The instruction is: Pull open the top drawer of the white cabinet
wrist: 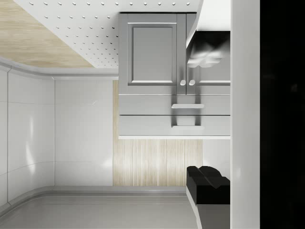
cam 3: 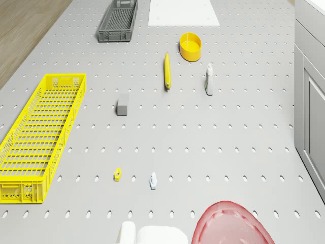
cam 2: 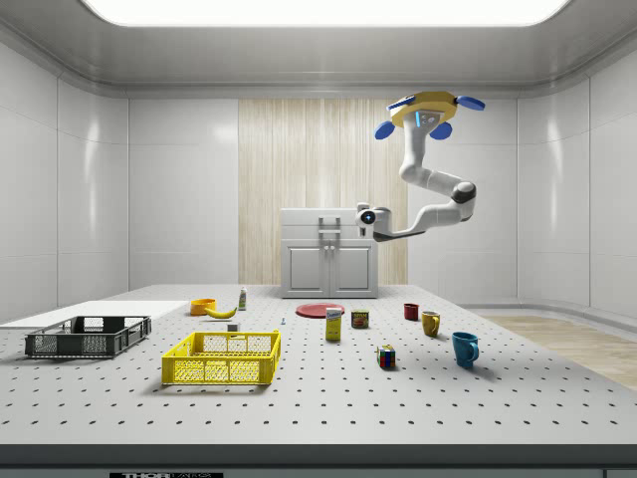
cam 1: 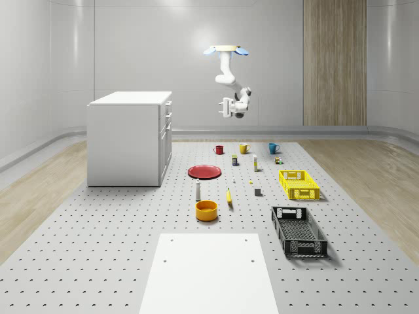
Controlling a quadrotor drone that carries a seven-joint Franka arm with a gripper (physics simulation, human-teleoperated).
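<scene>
Above the perforated grey tabletop [cam 1: 98, 261], your drone [cam 1: 226, 49] hovers.
Your tool [cam 1: 227, 108] faces the white box-shaped cabinet [cam 1: 127, 140], well apart; whether it's open, you can't tell.

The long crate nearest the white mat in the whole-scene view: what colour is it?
Black, the long slatted crate; best seen in the whole-scene view.

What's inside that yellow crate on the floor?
Nothing that I can see: the drone view looks down into the yellow crate and shows just its bare slatted bottom. In the side view its mesh wall covers part of the inside, but nothing rises above the rim.
</scene>
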